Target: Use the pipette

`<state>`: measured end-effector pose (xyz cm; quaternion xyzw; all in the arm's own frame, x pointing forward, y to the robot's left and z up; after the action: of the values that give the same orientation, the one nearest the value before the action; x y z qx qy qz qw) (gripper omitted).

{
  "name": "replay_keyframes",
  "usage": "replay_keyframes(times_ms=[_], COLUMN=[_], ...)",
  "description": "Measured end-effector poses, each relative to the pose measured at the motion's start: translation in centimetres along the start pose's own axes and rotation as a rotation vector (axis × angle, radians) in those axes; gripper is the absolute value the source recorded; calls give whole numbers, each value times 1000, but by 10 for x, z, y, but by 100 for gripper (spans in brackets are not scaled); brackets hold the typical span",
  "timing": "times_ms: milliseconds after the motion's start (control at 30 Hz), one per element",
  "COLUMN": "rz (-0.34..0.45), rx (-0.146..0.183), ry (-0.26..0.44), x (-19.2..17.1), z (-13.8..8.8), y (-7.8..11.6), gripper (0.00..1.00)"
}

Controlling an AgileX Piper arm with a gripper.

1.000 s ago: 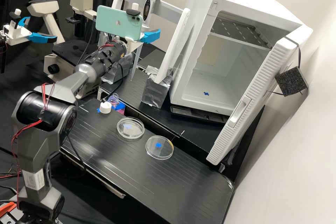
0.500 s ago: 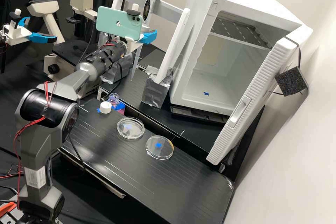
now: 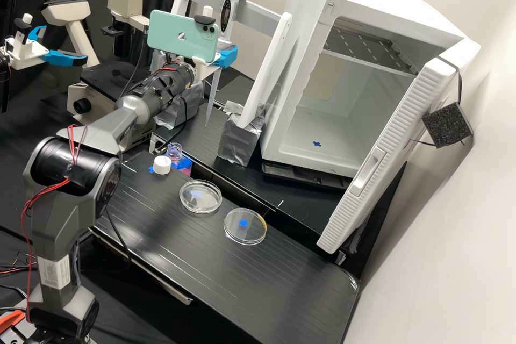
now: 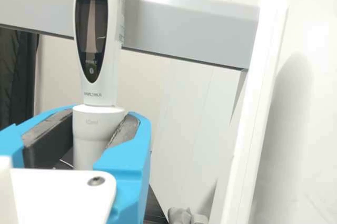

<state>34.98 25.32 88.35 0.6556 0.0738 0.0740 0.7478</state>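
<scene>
In the high view, two clear dishes (image 3: 200, 205) are set on the black bench (image 3: 177, 258), near a white cap (image 3: 162, 165) and an open bottle (image 3: 174, 151). Behind them, an open white cabinet (image 3: 306, 140) is placed beside the pale wall (image 3: 457, 263). The pipette (image 3: 228, 17) is held roughly upright by the gripper (image 3: 228, 56) at the stand's grey crossbar (image 3: 260, 17). Compared with the earlier frames, the visible blue finger has been drawn inward and the pipette's lower tip shifted slightly towards the cabinet.

In the wrist view, the pipette's pale collar is pinched between the dark pads (image 4: 125, 130), before the crossbar.
</scene>
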Motion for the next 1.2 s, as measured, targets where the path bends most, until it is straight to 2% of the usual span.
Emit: replay_keyframes(times_ms=[833, 933, 1033, 1133, 1200], rz=[-27, -36, -48, -51, -44], rx=[32, 45, 31, 49, 45], ry=[13, 18, 26, 33, 38], x=[-1, 0, -1, -1, -3], z=[-9, -12, -14, -18, -19], y=[-3, -2, 0, 3, 6], gripper=[0, 0, 0, 0, 0])
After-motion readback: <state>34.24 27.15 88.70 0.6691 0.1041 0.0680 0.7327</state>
